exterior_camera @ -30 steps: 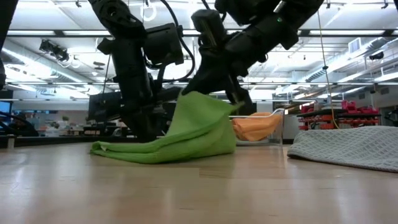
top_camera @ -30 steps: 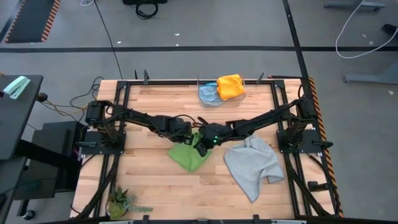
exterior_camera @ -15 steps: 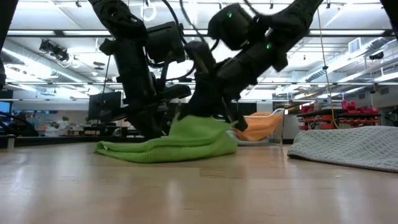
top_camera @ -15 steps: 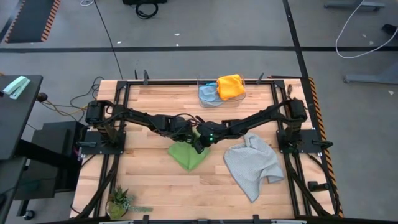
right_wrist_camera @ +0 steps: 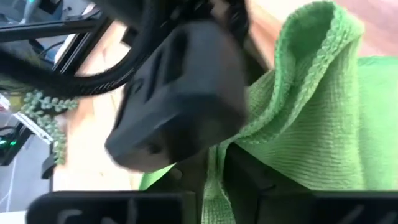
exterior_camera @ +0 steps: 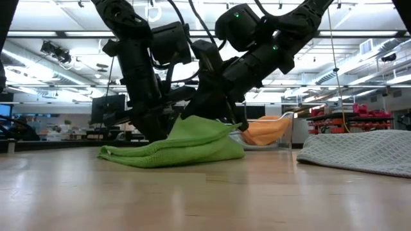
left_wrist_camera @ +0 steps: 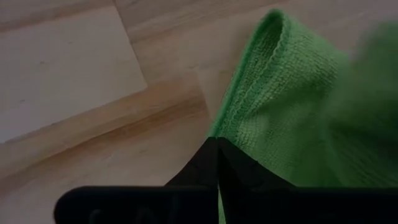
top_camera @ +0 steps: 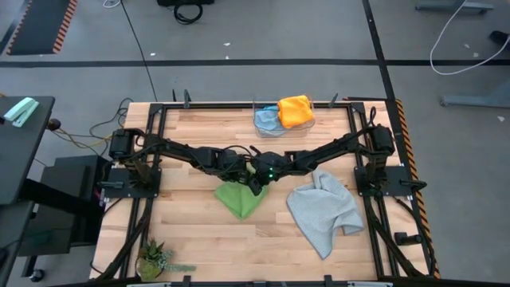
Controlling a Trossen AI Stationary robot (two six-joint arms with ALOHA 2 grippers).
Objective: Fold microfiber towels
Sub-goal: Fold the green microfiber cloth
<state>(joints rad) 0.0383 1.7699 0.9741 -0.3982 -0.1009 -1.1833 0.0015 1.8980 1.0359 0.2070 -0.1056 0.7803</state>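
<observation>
- Wooden table under a shop ceiling; we took the green towel at its middle as our landmark.
- A second earlier our right gripper had held a flap high over the towel; by this moment the flap lay folded down and low.
- We could not tell whether those fingers had fully parted from the cloth.
- Our left gripper stayed shut on the towel's far edge.
- We judged one fold done; the grey towel right of it waited unfolded.
</observation>
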